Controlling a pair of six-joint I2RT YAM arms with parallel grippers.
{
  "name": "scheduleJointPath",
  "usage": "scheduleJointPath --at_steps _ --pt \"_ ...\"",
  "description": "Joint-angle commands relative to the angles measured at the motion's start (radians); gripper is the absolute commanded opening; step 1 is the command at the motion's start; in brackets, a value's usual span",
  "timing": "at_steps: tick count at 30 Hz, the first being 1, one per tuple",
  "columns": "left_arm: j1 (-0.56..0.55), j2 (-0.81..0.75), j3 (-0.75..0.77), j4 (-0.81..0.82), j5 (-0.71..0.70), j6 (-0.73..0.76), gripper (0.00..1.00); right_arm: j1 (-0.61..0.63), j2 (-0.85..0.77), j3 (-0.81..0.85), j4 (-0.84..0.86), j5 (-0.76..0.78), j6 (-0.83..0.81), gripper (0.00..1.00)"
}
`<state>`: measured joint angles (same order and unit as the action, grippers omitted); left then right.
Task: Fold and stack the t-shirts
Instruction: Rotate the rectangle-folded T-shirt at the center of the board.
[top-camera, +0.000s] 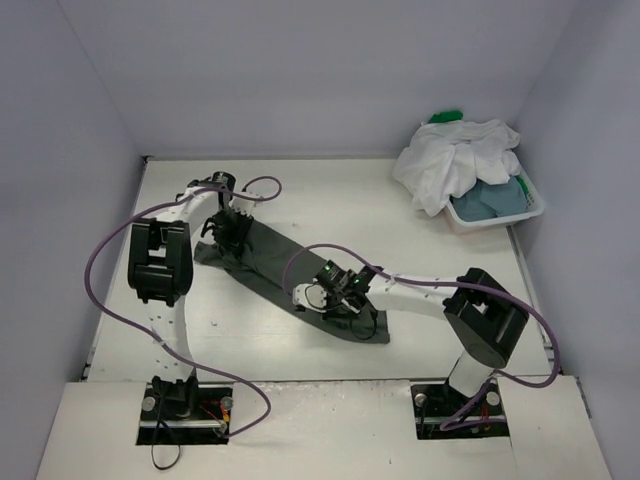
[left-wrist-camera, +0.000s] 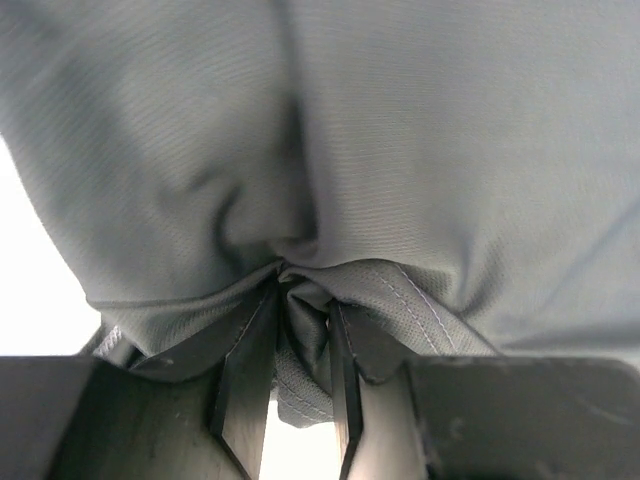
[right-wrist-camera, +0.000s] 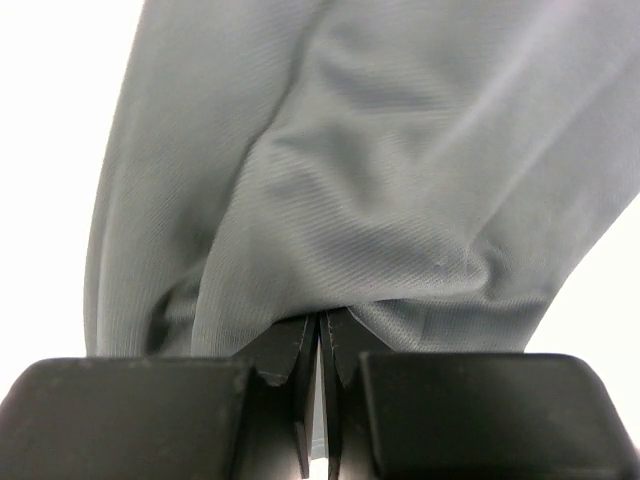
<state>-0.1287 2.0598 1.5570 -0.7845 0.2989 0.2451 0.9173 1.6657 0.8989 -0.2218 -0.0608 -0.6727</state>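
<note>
Overhead view, read left to right. The left gripper (top-camera: 230, 240), at about 10 o'clock from the centre of the table (top-camera: 450, 250), is clamped on a bunched hem of the grey shirt (top-camera: 275, 265). Its wrist view shows a gathered, stitched fold wedged between the fingers (left-wrist-camera: 240, 375), which the thickness of the cloth keeps slightly apart. The shirt lies as a narrow band, apparently folded lengthwise, running from 10 o'clock down to 4 o'clock. The right gripper (top-camera: 342, 303), at the 4 o'clock end, has its jaws pressed almost together on a thin edge of the same shirt, with cloth fanning away from the tips. Holding both ends at once probably keeps the band taut and its layers aligned, so that it can be lifted or folded end to end without sagging. At 2 o'clock the basket (top-camera: 535, 212) holds the unfolded remainder: a white shirt (top-camera: 450, 165) draped over its rim, a green shirt (top-camera: 445, 117) behind it toward the wall, and a blue shirt (top-camera: 492, 198) inside. No stack is begun yet.
</note>
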Motion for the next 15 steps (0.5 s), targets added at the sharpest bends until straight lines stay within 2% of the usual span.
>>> scheduleJointPath --at_steps 1,4,5,10,14,15 --pt "0.008 0.028 0.151 -0.001 -0.061 -0.023 0.22 0.061 0.094 0.003 -0.166 -0.068 0.068 0.00" --pt "0.008 0.092 0.239 0.007 -0.076 -0.052 0.23 0.104 0.129 0.027 -0.194 -0.039 0.088 0.00" --pt "0.008 0.112 0.306 0.002 -0.069 -0.064 0.27 0.124 0.134 0.032 -0.198 -0.037 0.090 0.00" --pt "0.008 0.261 0.529 -0.057 -0.005 -0.107 0.27 0.172 0.158 0.061 -0.209 -0.050 0.107 0.02" --pt "0.003 0.374 0.733 -0.111 0.035 -0.139 0.27 0.201 0.195 0.116 -0.215 -0.056 0.131 0.11" --pt "0.001 0.416 0.806 -0.119 0.042 -0.144 0.27 0.206 0.206 0.129 -0.215 -0.054 0.139 0.17"
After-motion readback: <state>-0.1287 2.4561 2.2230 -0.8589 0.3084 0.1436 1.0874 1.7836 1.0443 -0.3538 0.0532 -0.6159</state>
